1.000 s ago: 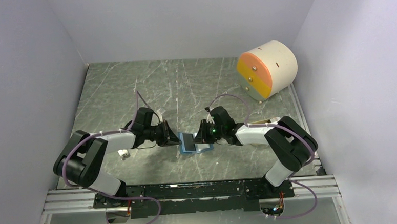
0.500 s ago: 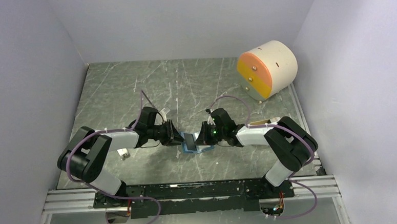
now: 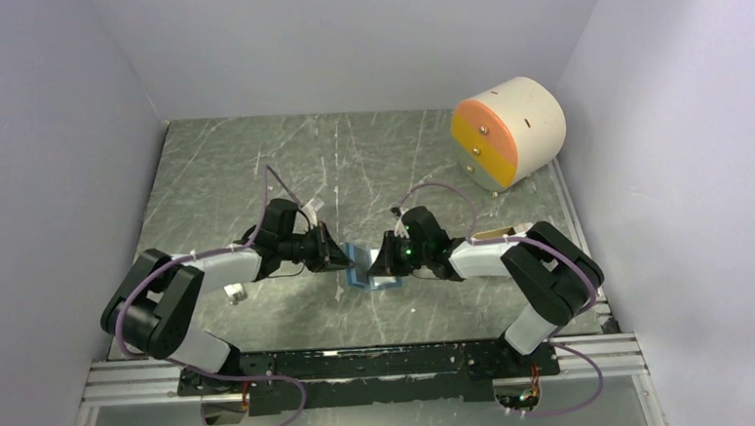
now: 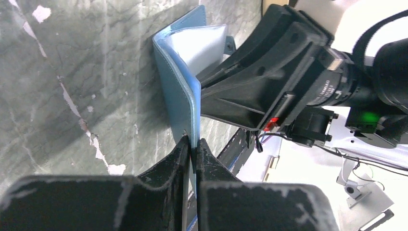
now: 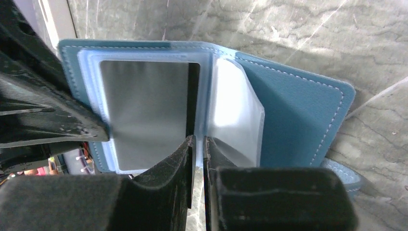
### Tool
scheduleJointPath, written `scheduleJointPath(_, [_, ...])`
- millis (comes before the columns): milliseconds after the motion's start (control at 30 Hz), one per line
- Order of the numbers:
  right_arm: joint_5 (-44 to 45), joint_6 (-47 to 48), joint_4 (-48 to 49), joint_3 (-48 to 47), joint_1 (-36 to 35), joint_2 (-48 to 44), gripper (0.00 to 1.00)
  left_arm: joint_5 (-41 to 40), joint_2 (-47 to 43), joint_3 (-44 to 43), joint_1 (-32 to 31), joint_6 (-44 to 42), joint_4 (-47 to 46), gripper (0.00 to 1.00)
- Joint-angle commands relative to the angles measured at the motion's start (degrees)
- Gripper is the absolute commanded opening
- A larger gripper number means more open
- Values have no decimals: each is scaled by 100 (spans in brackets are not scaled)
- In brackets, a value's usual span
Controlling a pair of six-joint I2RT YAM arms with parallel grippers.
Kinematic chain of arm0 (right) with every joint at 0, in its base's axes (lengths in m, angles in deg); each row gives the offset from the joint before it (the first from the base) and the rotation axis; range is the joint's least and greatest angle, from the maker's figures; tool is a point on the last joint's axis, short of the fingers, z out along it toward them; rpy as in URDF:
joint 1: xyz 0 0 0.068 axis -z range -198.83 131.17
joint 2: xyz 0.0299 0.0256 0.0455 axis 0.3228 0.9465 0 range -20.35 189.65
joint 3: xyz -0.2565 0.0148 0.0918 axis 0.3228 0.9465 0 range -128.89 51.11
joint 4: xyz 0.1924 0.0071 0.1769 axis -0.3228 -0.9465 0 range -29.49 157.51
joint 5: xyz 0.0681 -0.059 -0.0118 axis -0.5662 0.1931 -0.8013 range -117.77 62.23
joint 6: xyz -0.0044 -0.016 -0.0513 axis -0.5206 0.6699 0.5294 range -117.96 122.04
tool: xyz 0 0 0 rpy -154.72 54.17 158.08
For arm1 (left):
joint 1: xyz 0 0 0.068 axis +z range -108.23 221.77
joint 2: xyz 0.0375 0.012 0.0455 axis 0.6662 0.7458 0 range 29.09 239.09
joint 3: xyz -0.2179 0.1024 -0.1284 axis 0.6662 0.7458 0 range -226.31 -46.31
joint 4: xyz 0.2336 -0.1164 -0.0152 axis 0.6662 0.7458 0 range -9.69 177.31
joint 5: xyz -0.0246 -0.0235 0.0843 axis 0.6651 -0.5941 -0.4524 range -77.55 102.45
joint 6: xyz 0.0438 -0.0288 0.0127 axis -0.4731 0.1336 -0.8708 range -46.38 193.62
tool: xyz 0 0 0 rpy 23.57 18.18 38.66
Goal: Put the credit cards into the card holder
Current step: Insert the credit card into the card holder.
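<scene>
The blue card holder (image 3: 361, 275) stands open between my two grippers at mid-table. My left gripper (image 4: 193, 144) is shut on the edge of one blue cover (image 4: 178, 96) and holds that cover upright. In the right wrist view the card holder (image 5: 298, 115) shows clear sleeves, and a grey credit card (image 5: 144, 110) sits inside the left sleeve. My right gripper (image 5: 198, 142) has its tips at that card's dark right edge and the sleeve's rim. Its jaws stand a thin slit apart, and I cannot make out whether they pinch anything. From above, the left gripper (image 3: 342, 257) and right gripper (image 3: 376, 264) nearly meet.
A big cream drum with orange-yellow drawers (image 3: 508, 131) lies at the back right. A small white clip-like piece (image 3: 233, 294) rests beside the left arm. Walls close the table on three sides, and a metal rail (image 3: 362, 365) runs along the near edge.
The holder's left cover has been lifted from flat to upright by the left gripper. The dark card that lay in plain sight on the holder still shows from above, now tilted. The right jaws narrowed.
</scene>
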Motion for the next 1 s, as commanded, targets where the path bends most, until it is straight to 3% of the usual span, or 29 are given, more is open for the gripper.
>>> scheduleJointPath(0, [-109,-136,295,134,-60,141,15,182,-289,-106,-48,-159,-209,9])
scheduleJointPath(667, [-103,-85,263,55,-86,272,14,603,-86,-52,-54,-63,-579,9])
scheduleJointPath(833, [-10,6,36,5,-86,180,16,123,-32,-270,-60,-331,203,9])
scheduleJointPath(967, [207,263,-737,-216,-87,-178,20,-18,-134,-283,-61,-389,399,9])
